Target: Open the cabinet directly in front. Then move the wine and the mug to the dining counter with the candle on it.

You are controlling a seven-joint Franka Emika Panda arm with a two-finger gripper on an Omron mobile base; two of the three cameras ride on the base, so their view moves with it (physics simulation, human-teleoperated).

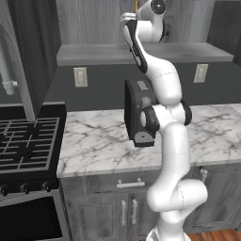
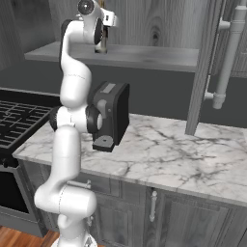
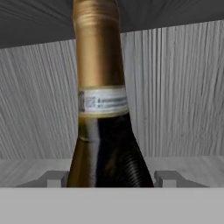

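Hand (image 3: 111, 177) grips the wine (image 3: 103, 109) high on its body, center of the frame, inside the open cabinet (image 3: 175, 96). Glass seems heavy, smooth, breakable; this hold below the neck looks steadier.

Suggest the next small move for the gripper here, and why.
Probably lift straight up a little. The gripper appears shut on the wine, fingertips against either side of its body, and the bottle stands upright on the cabinet shelf, so it must clear the shelf before withdrawing.
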